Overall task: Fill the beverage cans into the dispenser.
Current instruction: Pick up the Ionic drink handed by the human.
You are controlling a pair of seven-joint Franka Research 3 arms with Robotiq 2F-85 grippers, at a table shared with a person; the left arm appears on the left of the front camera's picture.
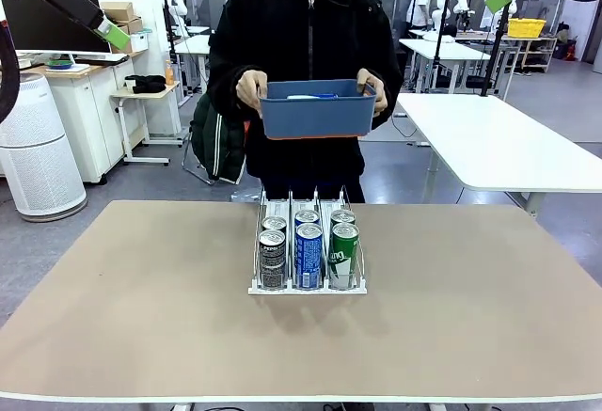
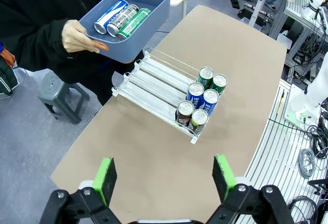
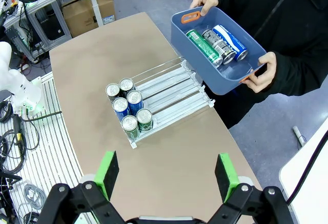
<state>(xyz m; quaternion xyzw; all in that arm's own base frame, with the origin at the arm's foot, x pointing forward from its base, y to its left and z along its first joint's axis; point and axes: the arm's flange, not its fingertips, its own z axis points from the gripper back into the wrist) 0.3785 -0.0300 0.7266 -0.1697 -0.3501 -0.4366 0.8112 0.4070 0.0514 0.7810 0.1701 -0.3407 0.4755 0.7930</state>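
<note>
**Six cans racked, three more in the tub**

The dispenser [image 3: 174,93] sits mid-bench [image 1: 470,298], towards the person's side. Six beverage cans [image 1: 308,256] stand upright in it, two per lane, bunched at the robot's end: black-grey left, blue middle, green right. The far halves of the lanes are bare. The person's hands [image 2: 77,37] hold a blue tub [image 1: 318,115] above the far edge; three more beverage cans [image 2: 123,19] lie inside it. The left end effector [image 2: 164,175] and right end effector [image 3: 166,172] hang high, fingers wide apart, gripping nothing.
</note>
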